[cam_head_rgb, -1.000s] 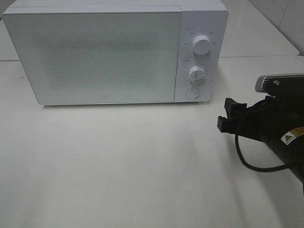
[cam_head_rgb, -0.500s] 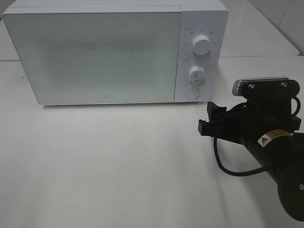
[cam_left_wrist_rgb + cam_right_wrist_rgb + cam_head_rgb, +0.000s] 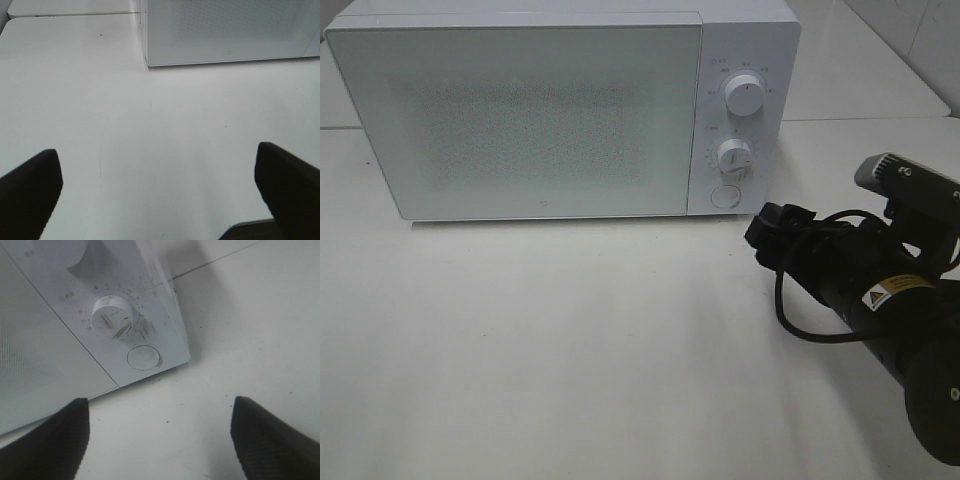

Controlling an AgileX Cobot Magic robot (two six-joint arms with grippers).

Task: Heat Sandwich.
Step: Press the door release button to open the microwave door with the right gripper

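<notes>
White tabletop (image 3: 570, 340), microwave (image 3: 520, 110) at back, door closed. No sandwich in view; maybe behind frosted door, cannot tell. Right gripper (image 3: 160, 437) jaws apart, empty, near round button (image 3: 143, 358) under timer knob (image 3: 114, 316). Left gripper (image 3: 160, 192) wide apart, idle. Likely step: press button: centre one fingertip, push straight, clear of knob.

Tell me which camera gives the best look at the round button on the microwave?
The right wrist view: the round button is close, large and unblocked, next to the lower dial. The exterior high view shows it small. The left wrist view shows only the microwave door, no button.
</notes>
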